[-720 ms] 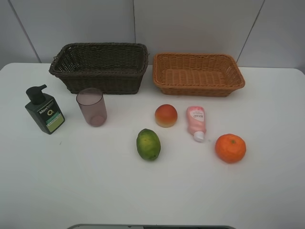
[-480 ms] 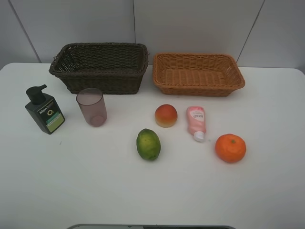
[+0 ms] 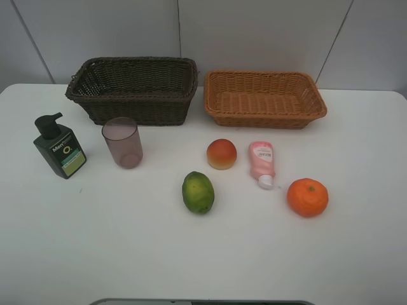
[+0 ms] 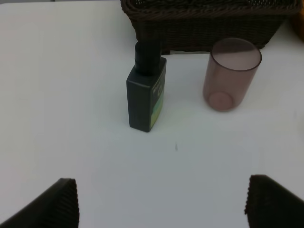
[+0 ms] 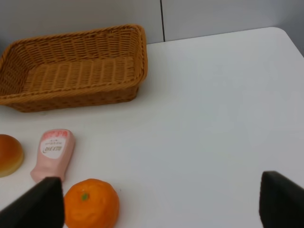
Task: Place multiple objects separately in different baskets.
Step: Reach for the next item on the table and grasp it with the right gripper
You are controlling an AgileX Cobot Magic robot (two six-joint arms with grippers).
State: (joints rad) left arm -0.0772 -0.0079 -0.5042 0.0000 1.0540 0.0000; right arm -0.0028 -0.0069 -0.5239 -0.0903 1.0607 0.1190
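Note:
No basket holds anything. The dark brown basket (image 3: 137, 111) stands at the back left and the light tan basket (image 3: 264, 119) at the back right. On the white table stand a dark green pump bottle (image 3: 60, 149) and a mauve cup (image 3: 122, 142). A peach-like fruit (image 3: 221, 154), a green lime-like fruit (image 3: 198, 192), a pink tube (image 3: 261, 162) and an orange (image 3: 307, 197) lie nearby. Neither arm shows in the high view. My left gripper (image 4: 161, 209) is open, short of the pump bottle (image 4: 146, 97) and cup (image 4: 230, 76). My right gripper (image 5: 159, 209) is open near the orange (image 5: 91, 203) and tube (image 5: 53, 152).
Grey wall panels rise behind the baskets. The table's back edge runs just behind them. In the right wrist view, bare white table stretches beside the tan basket (image 5: 71, 97), and the peach-like fruit (image 5: 8, 154) sits at the picture's edge.

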